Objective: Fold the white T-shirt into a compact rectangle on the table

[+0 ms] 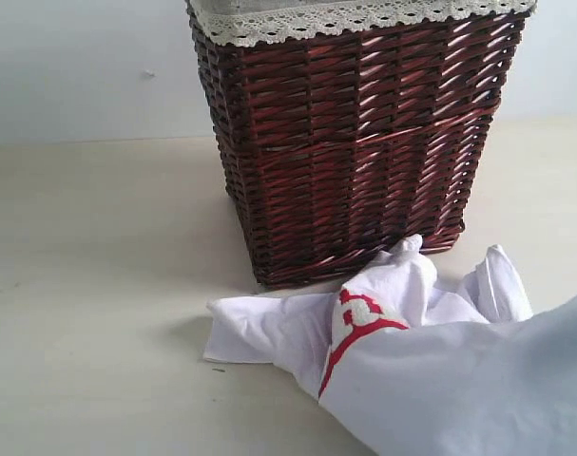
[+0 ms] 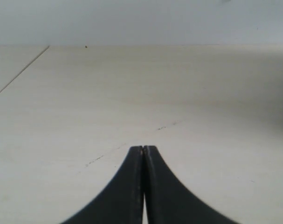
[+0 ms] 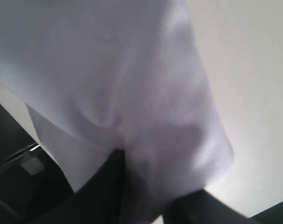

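Closest in the right wrist view, the right gripper (image 3: 148, 182) shows two dark fingers (image 3: 114, 186) standing apart; a fold of the white wrinkled cotton T-shirt (image 3: 132, 84) hangs over and between them, hiding most of both; the picture is blurred, yet the gap between the fingers is plain, so the jaws are spread rather than pinched on the cloth.

In the left wrist view, the left gripper (image 2: 143, 149) has its two black curved fingers pressed together along their whole length, holding nothing; it hovers over a bare stretch of the smooth pale cream table (image 2: 132, 93), which bears only a few tiny dark specks.

In the exterior view, the nearest thing is a broad, greyish-white sheet of the shirt (image 1: 478, 380) filling the lower right corner, out of focus; neither gripper can be seen there. Just behind it, the fuzzy white letters outlined in red (image 1: 359, 321) curve across a raised bunch of the fabric; to the left, a flatter folded part rests on the table (image 1: 98, 285); to the right, more crumpled cloth rises into a point.

Behind the garment stands the tall dark brown wicker basket (image 1: 355, 152); the shirt lies right at its foot, one peak of cloth overlapping its lower edge; a pale lace-trimmed cloth liner (image 1: 355, 19) folds over the rim; farthest off is a plain pale wall (image 1: 79, 66).
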